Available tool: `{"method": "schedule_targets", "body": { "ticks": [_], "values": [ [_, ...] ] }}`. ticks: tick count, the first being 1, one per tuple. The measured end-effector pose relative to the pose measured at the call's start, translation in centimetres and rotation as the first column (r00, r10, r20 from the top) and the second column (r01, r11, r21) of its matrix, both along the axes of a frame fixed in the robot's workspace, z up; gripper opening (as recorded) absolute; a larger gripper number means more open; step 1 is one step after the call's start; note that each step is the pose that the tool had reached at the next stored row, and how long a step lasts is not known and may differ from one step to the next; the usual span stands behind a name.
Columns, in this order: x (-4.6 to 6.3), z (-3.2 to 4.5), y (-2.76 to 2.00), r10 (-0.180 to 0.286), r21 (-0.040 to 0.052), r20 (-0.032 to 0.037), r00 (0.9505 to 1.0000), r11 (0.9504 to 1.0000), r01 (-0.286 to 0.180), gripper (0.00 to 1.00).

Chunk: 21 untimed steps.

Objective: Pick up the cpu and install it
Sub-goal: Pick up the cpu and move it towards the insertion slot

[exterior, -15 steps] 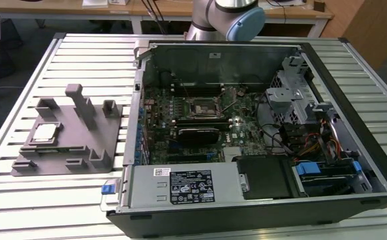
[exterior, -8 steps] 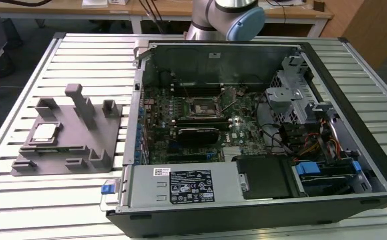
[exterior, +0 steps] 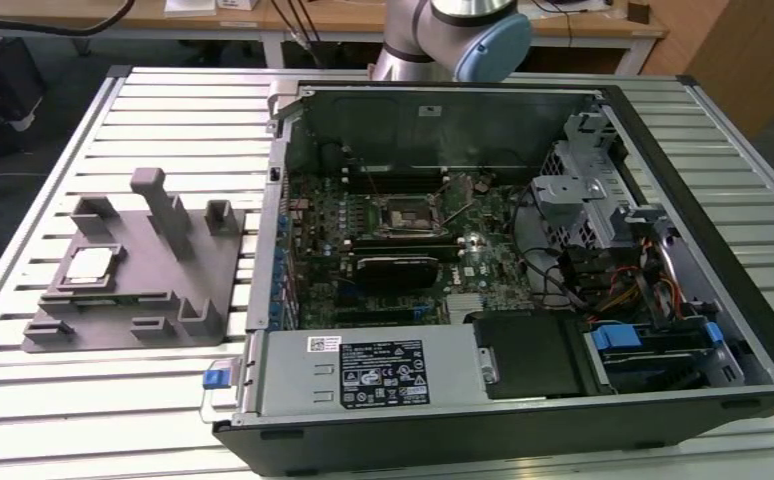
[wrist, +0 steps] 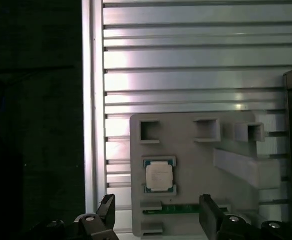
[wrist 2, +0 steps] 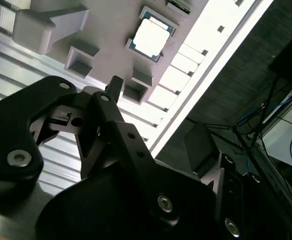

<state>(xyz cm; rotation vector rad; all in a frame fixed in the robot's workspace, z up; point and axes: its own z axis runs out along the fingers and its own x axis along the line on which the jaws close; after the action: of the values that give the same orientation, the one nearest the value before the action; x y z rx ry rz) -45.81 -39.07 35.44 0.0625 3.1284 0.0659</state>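
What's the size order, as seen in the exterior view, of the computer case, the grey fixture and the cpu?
1. computer case, by far the largest.
2. grey fixture.
3. cpu, a small square lying on the fixture.

Exterior cam: up high, tilted down over whole slatted table (exterior: 160, 110). Open PC case (exterior: 441, 115) dead centre, grey fixture (exterior: 147, 285) on exterior view's left.

First wrist cam: looks straight down past gripper (wrist: 158, 212), fixture right below fingertips (wrist: 207, 207), fairly near.

Second wrist cam: super close behind gripper linkage, oblique. Fixture out beyond fingers, floor (wrist 2: 236, 75) past table edge.

Shared bit: all three catch fixture with cpu (exterior: 90, 264) sitting in it.
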Motion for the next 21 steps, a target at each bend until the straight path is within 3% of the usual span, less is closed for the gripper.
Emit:
{"method": "schedule_targets", "body": {
  "ticks": [7, 12, 21],
  "values": [
    [0.1, -1.83, -0.06, 0.097, 0.0001, -0.0006, 0.9952, 0.9952, -0.097, 0.76],
    [0.1, -2.74, -0.33, 0.108, -0.0001, -0.001, 0.9941, 0.9941, -0.108, 0.76],
    [0.3, -4.37, -0.36, 0.116, -0.0001, -0.0009, 0.9932, 0.9932, -0.116, 0.76]
  ]
}}
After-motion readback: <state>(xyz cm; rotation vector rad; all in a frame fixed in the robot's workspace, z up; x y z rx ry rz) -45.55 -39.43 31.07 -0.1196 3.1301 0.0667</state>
